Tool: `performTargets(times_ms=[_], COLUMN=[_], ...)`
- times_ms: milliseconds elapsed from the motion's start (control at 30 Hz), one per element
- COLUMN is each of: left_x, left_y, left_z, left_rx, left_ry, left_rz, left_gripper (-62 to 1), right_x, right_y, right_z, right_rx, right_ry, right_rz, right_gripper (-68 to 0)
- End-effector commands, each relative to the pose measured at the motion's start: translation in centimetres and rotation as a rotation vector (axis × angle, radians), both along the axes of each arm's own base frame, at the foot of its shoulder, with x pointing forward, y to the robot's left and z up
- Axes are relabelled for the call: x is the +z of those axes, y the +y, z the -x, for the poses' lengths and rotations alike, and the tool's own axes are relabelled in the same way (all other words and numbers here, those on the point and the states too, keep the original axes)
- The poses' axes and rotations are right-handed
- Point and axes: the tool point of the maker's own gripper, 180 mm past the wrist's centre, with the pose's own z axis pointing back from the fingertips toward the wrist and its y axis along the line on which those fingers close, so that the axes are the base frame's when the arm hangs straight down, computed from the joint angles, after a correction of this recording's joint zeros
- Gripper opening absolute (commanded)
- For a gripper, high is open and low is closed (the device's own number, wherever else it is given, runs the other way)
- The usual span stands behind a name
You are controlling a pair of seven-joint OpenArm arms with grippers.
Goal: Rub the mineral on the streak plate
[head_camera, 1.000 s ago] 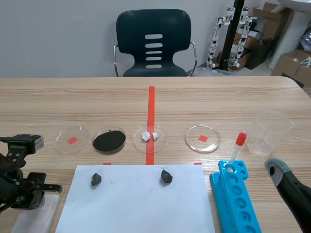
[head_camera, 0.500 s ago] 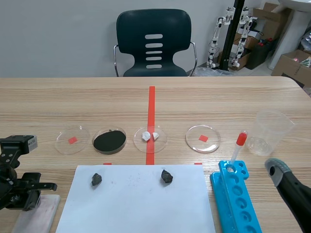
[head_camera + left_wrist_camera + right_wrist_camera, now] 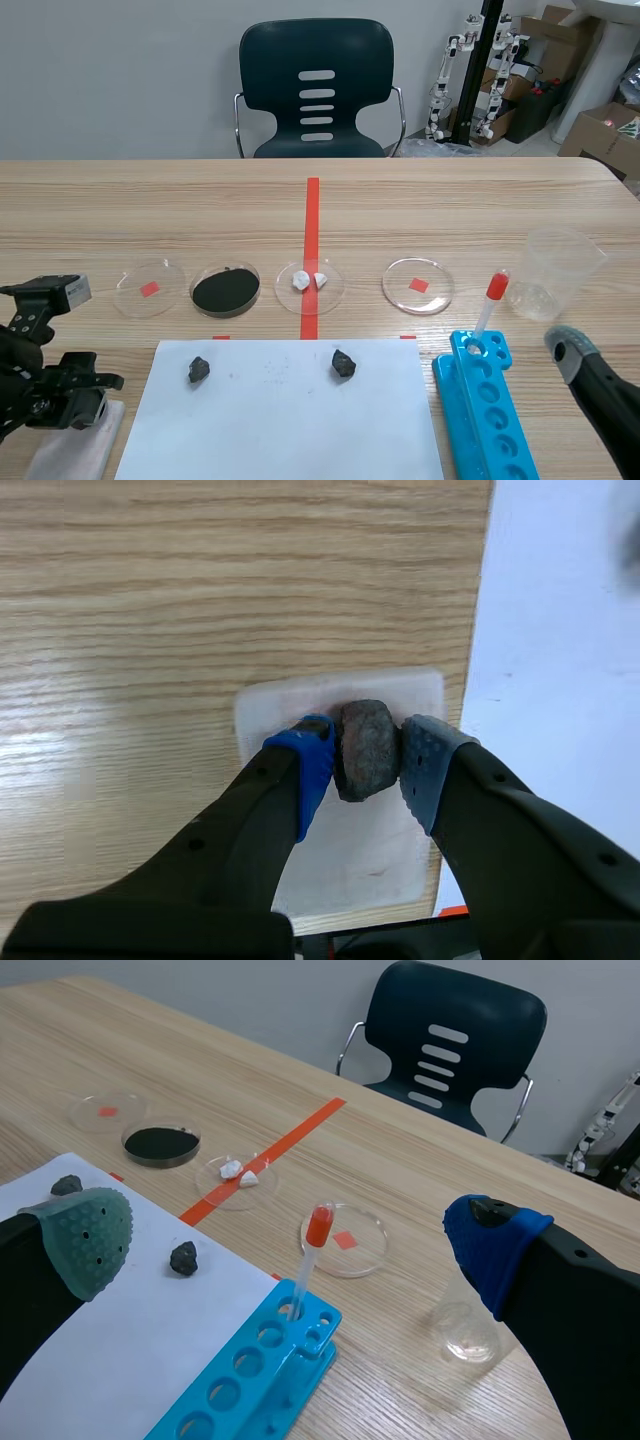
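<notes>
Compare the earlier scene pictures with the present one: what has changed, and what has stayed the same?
The left gripper, shut on the mineral, slid leftward over the streak plate, then back toward the paper: a rubbing stroke. Nothing visibly taken or released. The right gripper, stones on the paper, dishes and rack stayed put.

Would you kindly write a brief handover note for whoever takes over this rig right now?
Left pincer: shut on the mineral, over the white streak plate beside the paper sheet.
Right pincer: open, beside the blue rack.
Done: mineral picked up, brought to plate.
Left: rub it across the plate; no clear streak shows yet.
</notes>
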Motion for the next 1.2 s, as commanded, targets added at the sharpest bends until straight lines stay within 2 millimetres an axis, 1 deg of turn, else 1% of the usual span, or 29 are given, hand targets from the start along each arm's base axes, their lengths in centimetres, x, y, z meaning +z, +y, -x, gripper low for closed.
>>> performTargets(times_ms=[0,133,233,467,733,900,1000,1167], left_x=[-0.2,-0.2,-0.2,-0.8,-0.8,-0.7,-0.5,0.0], left_y=[-1.8,-2.0,-1.8,2.4,5.2,6.0,5.9,6.4], left_z=[0.5,0.4,0.4,1.1,1.9,2.1,2.0,1.8], left_rx=[-0.012,-0.016,-0.014,0.054,0.092,0.109,0.111,0.122], left_ry=[0.006,0.003,0.004,0.048,0.082,0.092,0.083,0.075], left_rz=[0.070,0.081,0.069,-0.155,-0.333,-0.395,-0.400,-0.444], left_gripper=[-46.4,-46.4,-46.4,-46.4,-46.4,-46.4,-46.4,-46.4], right_x=[0.9,0.9,0.9,0.9,0.9,0.9,0.9,0.9], right_y=[0.2,0.2,0.2,0.2,0.2,0.2,0.2,0.2], right_z=[-0.3,-0.3,-0.3,-0.3,-0.3,-0.3,-0.3,-0.3], right_rx=[0.012,0.011,0.011,0.011,0.011,0.011,0.011,0.011], right_ry=[-0.032,-0.030,-0.030,-0.030,-0.030,-0.030,-0.030,-0.030], right_rz=[-0.011,-0.009,-0.009,-0.009,-0.009,-0.009,-0.009,-0.009], right_gripper=[0.4,0.4,0.4,0.4,0.4,0.4,0.4,0.4])
